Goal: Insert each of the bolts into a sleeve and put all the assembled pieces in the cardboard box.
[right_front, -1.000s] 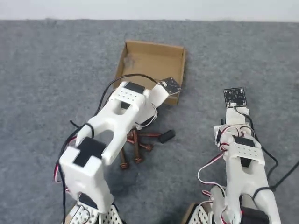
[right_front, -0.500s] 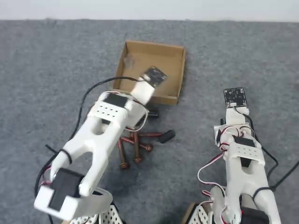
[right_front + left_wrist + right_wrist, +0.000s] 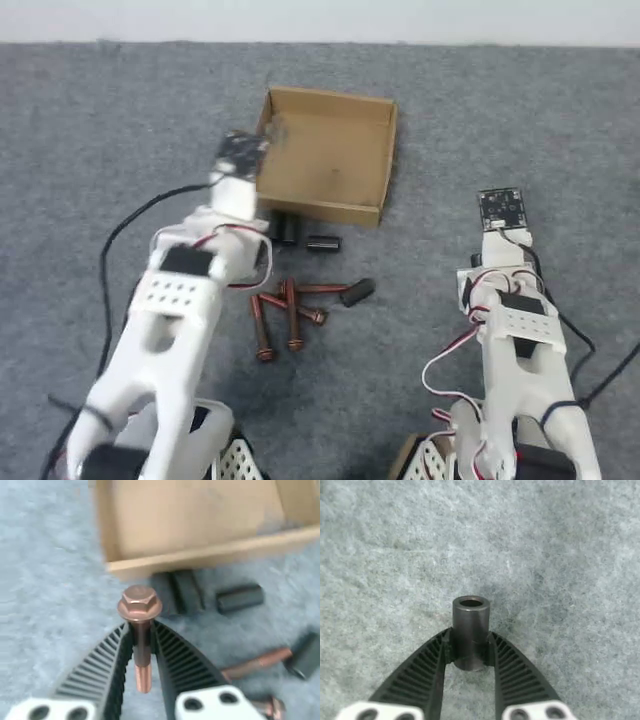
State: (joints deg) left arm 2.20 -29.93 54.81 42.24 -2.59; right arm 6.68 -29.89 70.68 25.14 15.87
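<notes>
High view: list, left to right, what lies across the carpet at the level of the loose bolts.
Left arm → loose bolts → lone black sleeve → right arm.

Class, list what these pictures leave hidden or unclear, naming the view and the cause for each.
1. Right wrist view: the held sleeve, whose sides are partly covered by the right gripper.
2. Left wrist view: the dark shape against the cardboard box is blurred, so it may be one sleeve or two.
3. High view: whether the loose bolt enters the loose sleeve at its tip is too small to tell.
</notes>
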